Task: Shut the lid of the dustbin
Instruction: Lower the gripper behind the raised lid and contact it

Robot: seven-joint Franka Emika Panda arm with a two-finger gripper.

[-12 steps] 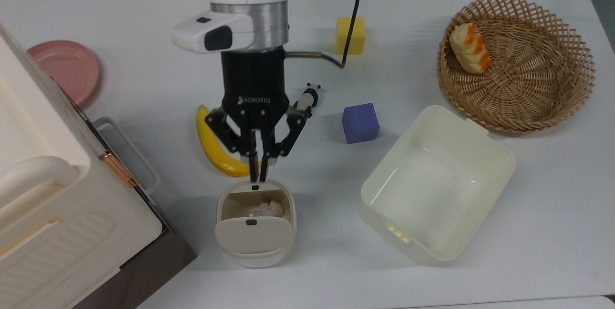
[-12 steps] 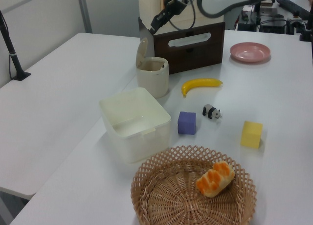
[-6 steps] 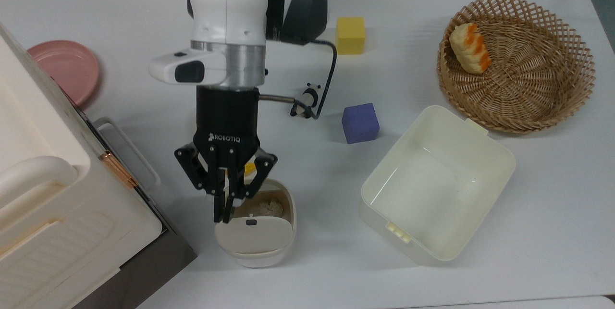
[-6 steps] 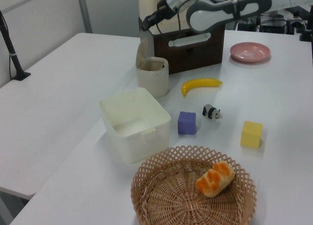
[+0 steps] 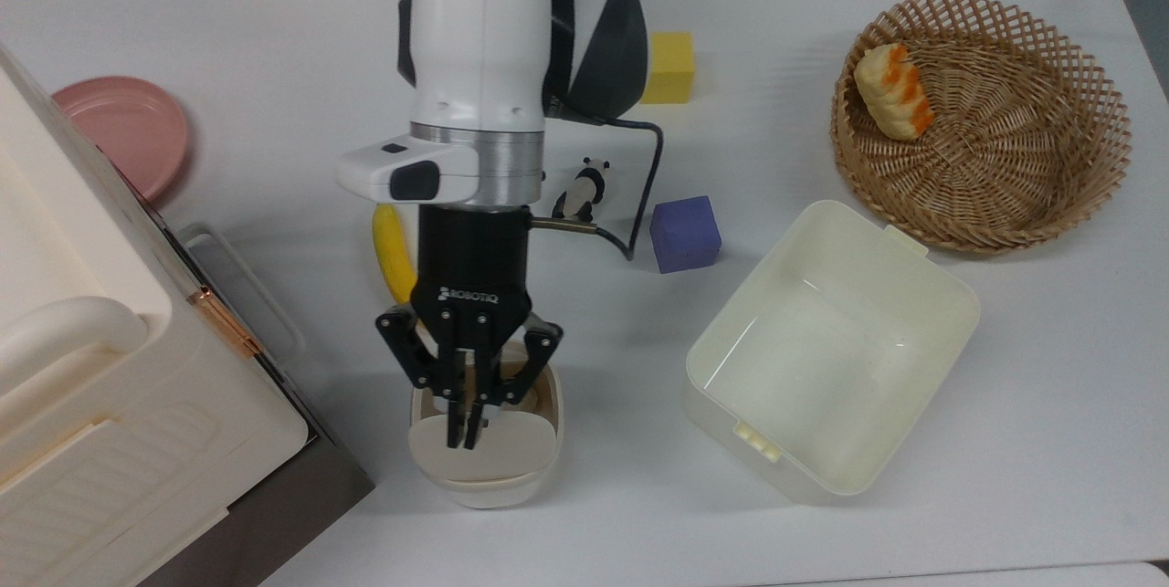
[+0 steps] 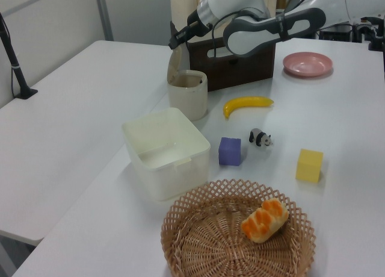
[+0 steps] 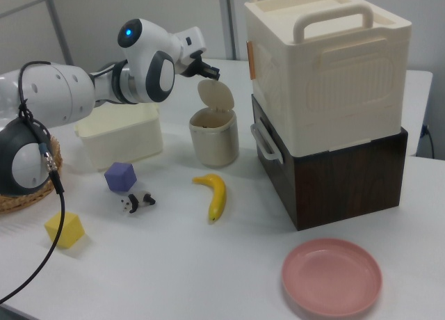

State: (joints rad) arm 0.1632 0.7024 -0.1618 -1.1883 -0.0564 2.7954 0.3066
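Top view first: the gripper (image 5: 465,437) has its two black fingers (image 5: 454,427) drawn together with almost no gap, holding nothing, their tips over the raised lid (image 5: 482,450) of the dustbin (image 5: 551,427). Whether the tips press on the lid or hang just above it cannot be told from here. In the right view the gripper (image 7: 213,74) sits just beside the lid's (image 7: 215,96) upper edge, on the right view's left of it, and the lid stands nearly upright, hinged at the far rim of the dustbin (image 7: 214,140), so the bin is open. In the left view the lid (image 6: 174,65) likewise stands up on the left view's left side of the dustbin (image 6: 188,96).

The bin stands on the white table (image 5: 228,21), just beside the stacked white storage box (image 5: 82,368) on the top view's left. Partly hidden under the arm is a banana (image 5: 394,251). Farther toward the top view's right are a small panda figure (image 5: 582,187), a purple cube (image 5: 685,234), a yellow block (image 5: 669,67) and an open cream tub (image 5: 831,350). A wicker basket (image 5: 982,121) holds a piece of bread (image 5: 894,92), and a pink plate (image 5: 123,132) lies at the top view's far left.
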